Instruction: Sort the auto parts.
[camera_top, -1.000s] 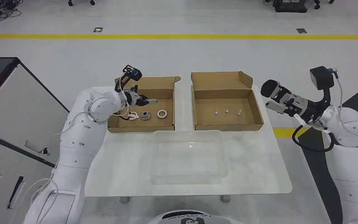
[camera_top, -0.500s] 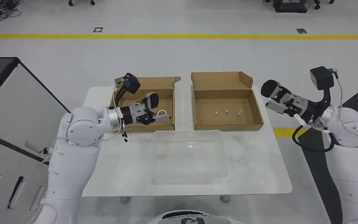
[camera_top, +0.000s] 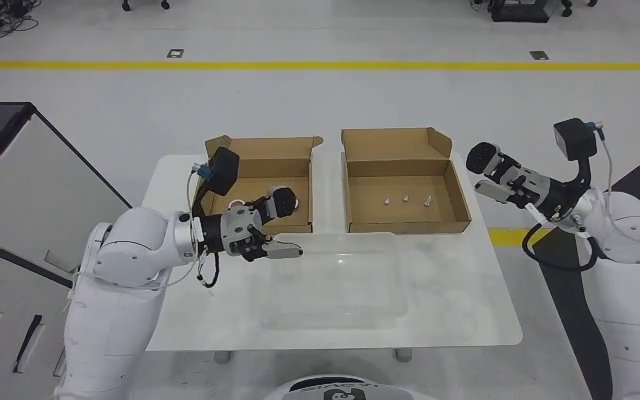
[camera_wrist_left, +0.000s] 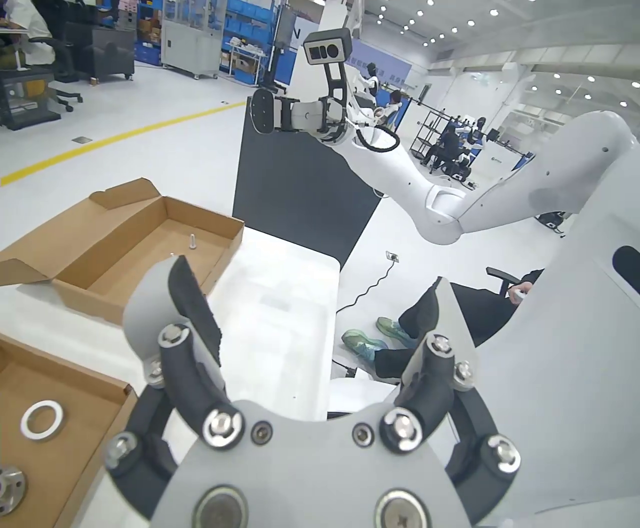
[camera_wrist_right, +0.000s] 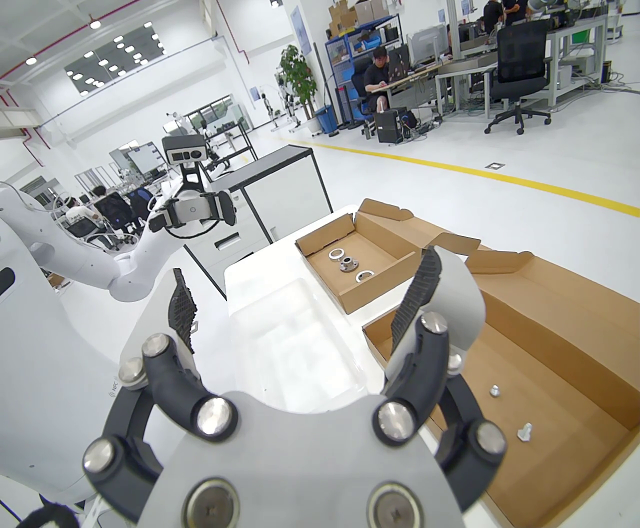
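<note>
The left end effector (camera_wrist_left: 310, 305) hangs released and empty, its black textured pads (camera_wrist_left: 192, 300) spread, near the clear plastic tray (camera_top: 340, 290) on the white bench (camera_top: 460, 290). The right end effector (camera_wrist_right: 305, 300) is also spread wide. Flat metal rings (camera_wrist_right: 336, 254) and a flanged hub (camera_wrist_right: 346, 262) lie in the left cardboard box (camera_top: 260, 165). Small bolts (camera_top: 406, 198) lie in the right cardboard box (camera_top: 400, 215).

No lettering, label or number here is clear enough to read.

left gripper (camera_top: 287, 227) hovers spread wide at near edge of cardboard box (camera_top: 260, 168)
</note>
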